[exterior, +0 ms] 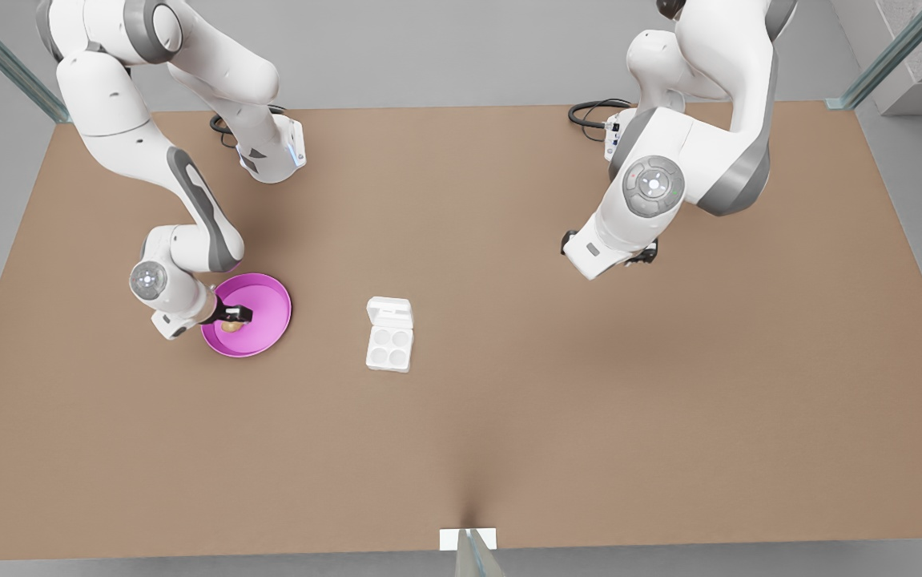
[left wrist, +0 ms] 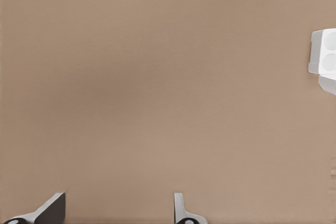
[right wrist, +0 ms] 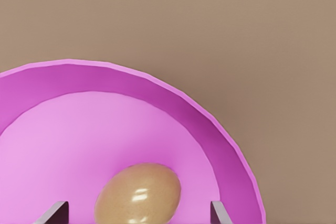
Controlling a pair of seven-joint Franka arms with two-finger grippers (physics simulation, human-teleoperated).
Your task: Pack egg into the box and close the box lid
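A tan-brown egg (exterior: 231, 325) (right wrist: 138, 195) lies on a round pink plate (exterior: 268, 298) (right wrist: 63, 129) at the front view's left. My right gripper (exterior: 235, 316) (right wrist: 137, 211) is down at the plate, open, with one finger on each side of the egg. The white box (exterior: 389, 347) (left wrist: 324, 56) sits mid-table with its four cups bare. Its lid (exterior: 389, 310) lies folded back flat toward the far side. My left gripper (exterior: 635, 256) (left wrist: 118, 212) hangs open above bare table at the front view's right, well away from the box.
The brown table (exterior: 589, 401) stretches wide around the box and the plate. Black cables (exterior: 593, 112) lie by the arm bases at the far edge. Glass posts stand at the table's corners and at the near edge (exterior: 469, 553).
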